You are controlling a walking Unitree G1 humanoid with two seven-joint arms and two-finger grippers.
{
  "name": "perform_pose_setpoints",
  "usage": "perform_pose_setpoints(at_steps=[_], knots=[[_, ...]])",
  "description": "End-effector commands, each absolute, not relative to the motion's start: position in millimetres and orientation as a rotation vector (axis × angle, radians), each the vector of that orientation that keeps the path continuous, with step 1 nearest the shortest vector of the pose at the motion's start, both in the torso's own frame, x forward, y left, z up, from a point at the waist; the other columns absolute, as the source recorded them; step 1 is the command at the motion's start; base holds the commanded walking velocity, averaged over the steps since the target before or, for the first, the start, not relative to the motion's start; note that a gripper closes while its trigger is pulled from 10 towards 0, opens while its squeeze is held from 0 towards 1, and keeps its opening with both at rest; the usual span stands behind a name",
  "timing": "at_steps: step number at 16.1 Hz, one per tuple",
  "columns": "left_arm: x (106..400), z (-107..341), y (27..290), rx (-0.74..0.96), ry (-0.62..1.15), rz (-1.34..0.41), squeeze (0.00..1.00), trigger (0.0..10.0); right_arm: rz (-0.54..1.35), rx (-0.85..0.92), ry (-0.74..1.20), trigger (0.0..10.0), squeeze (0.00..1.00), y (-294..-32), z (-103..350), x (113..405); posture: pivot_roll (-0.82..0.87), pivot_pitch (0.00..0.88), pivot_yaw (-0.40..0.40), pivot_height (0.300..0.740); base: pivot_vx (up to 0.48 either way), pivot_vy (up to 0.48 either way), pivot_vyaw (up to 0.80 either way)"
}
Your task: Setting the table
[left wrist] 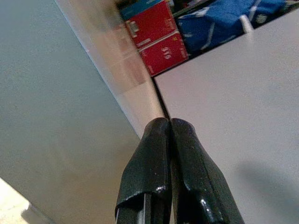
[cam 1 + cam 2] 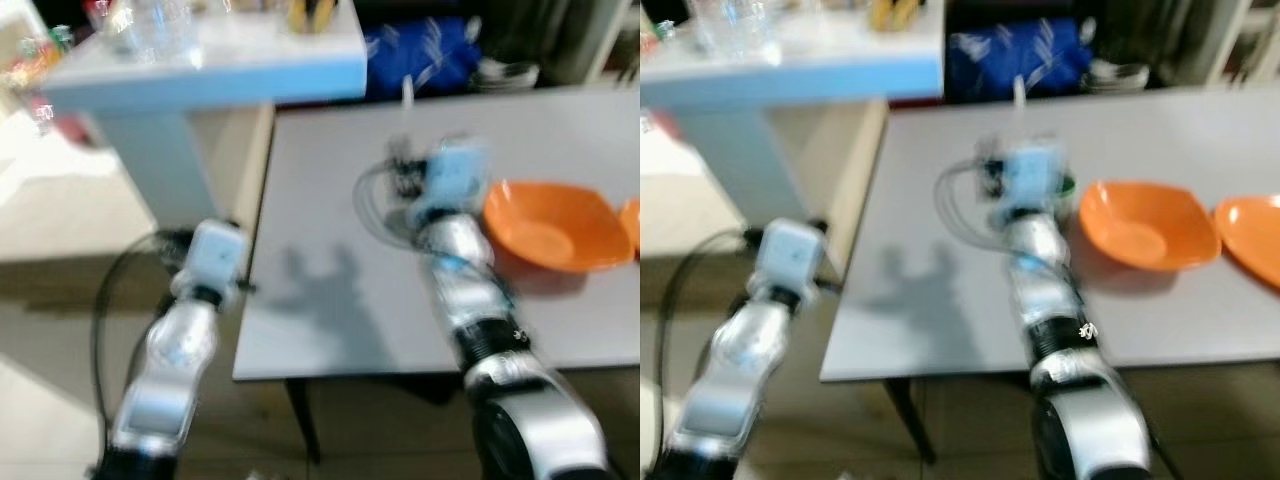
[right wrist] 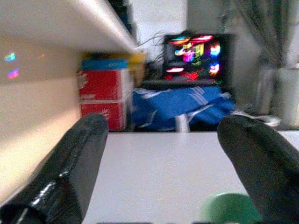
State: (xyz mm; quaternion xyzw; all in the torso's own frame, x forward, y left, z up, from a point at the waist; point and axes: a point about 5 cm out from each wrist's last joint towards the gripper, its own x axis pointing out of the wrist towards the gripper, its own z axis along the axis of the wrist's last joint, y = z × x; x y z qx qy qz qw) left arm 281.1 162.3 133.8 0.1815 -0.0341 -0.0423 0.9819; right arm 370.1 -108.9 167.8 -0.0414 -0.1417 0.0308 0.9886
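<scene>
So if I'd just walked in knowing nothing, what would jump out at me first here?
Probably the bright orange bowl on the grey table, with an orange plate at its right. Next, the robot's silver right arm reaching over the table, its right claw open with something small and green on the table below it. The left claw is shut beside the table's left edge.

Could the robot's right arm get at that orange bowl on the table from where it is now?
Probably yes: the right gripper is open over the grey table, and the orange bowl sits just to its right with a green cup between them.
</scene>
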Motion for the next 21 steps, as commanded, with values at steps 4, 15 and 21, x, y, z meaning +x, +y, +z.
perform_pose_setpoints(at_steps=[4, 15, 21], knots=[[282.0, 135.9, 160.0, 0.355, -0.072, -0.096, 0.00, 10.0, 0.025, -0.096, -0.269, 10.0, 0.00, -119.2, 164.7, 371.0, -0.08, 0.000, 0.125, 0.740, 0.000, 0.000, -0.50], [275.5, 136.8, 170.2, 0.367, -0.050, -0.107, 0.00, 10.0, -0.115, 0.003, -0.034, 10.0, 0.00, -131.4, 139.9, 377.7, -0.05, 0.000, 0.163, 0.740, 0.000, 0.000, 0.00], [267.1, 144.2, 187.5, 0.397, -0.043, -0.076, 0.00, 10.0, -0.082, -0.004, 0.106, 10.0, 0.00, -124.6, 120.4, 379.5, 0.00, 0.020, 0.170, 0.740, 0.000, 0.000, 0.00]])
